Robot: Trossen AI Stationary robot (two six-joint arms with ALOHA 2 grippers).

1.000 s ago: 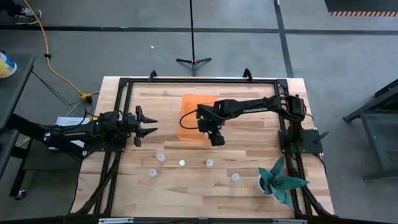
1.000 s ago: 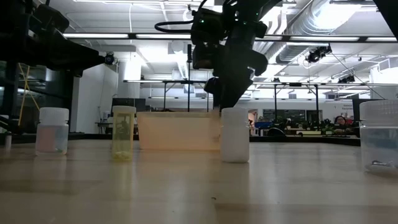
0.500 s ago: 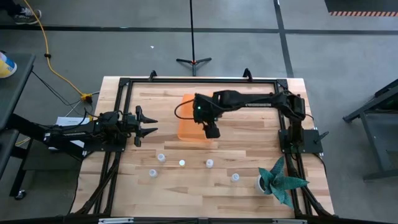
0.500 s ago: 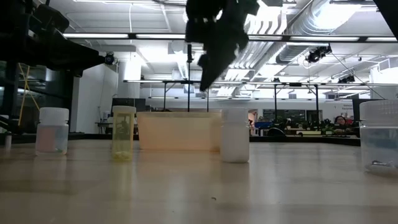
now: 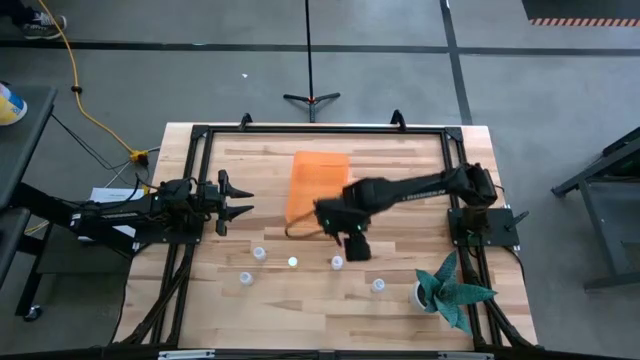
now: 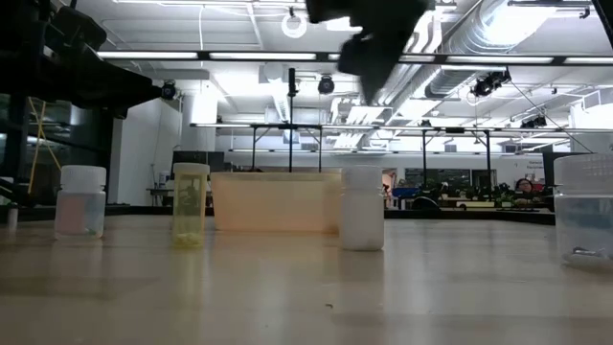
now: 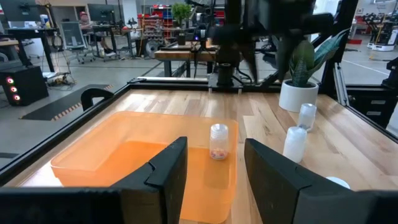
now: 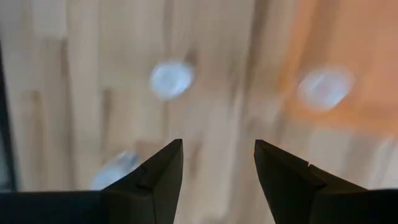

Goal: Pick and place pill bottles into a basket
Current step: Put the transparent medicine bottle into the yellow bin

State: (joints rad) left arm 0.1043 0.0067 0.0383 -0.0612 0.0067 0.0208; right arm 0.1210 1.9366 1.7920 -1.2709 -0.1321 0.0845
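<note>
The orange basket (image 5: 318, 180) lies on the table's far middle. One pill bottle (image 7: 218, 141) stands upright inside it. Several more bottles stand upright on the wood nearer the front: (image 5: 259, 254), (image 5: 292, 262), (image 5: 337, 263), (image 5: 245, 279), (image 5: 378, 285). My right gripper (image 5: 356, 250) is open and empty, high above the table just near of the basket, close to the bottle at the middle; its wrist view (image 8: 217, 162) looks down on blurred bottle caps (image 8: 171, 79). My left gripper (image 5: 240, 200) is open and empty at the table's left, facing the basket (image 7: 143, 165).
A white pot with a teal plant (image 5: 440, 290) stands at the near right corner. A dark frame (image 5: 200, 135) runs round the table's edges. In the low view the bottles (image 6: 361, 208) and the basket (image 6: 278, 201) stand in a row; bare wood lies in front of them.
My right gripper has risen from low at the basket's near right corner and gone toward the table's near edge, to above the middle bottle. The bottles on the table have kept still.
</note>
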